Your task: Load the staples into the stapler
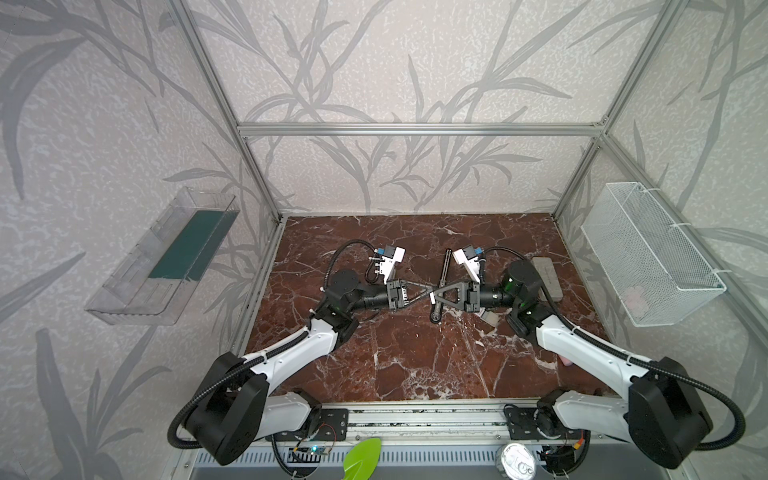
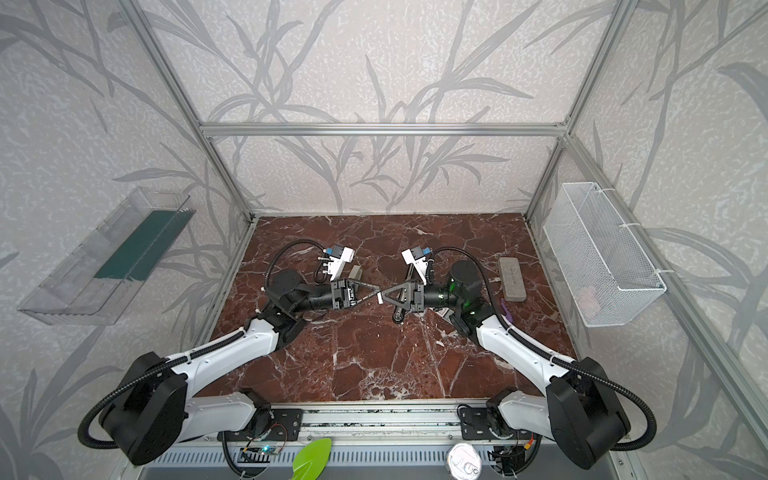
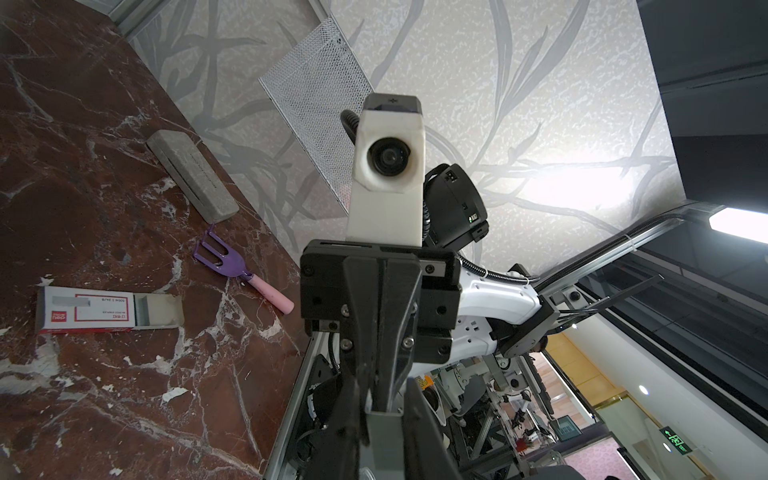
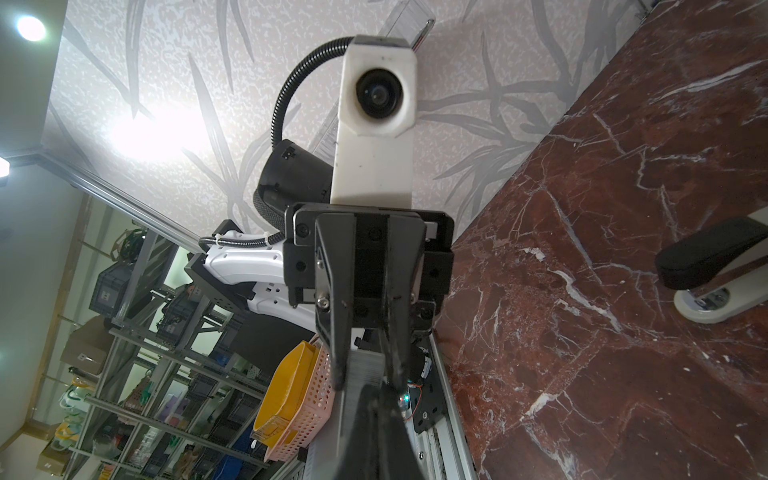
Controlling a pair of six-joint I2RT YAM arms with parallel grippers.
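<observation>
Marble table [image 1: 395,365] holds stapler [image 4: 715,257], staples box [image 3: 95,309], fork [image 3: 220,257]; right gripper [image 1: 436,296] clamps grey strip [image 4: 348,415], left gripper [image 4: 363,368] seemingly pinching it.

Red-brown white-veined table [image 1: 415,365], grey block [image 3: 193,176], purple-pink fork [image 3: 224,259], white red-printed staples box [image 3: 95,309], white mesh basket [image 1: 648,253]

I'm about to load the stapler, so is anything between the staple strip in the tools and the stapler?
Nothing visible does. In the right wrist view, only bare marble tabletop shows between the raised staple strip and the stapler standing on it.
</observation>
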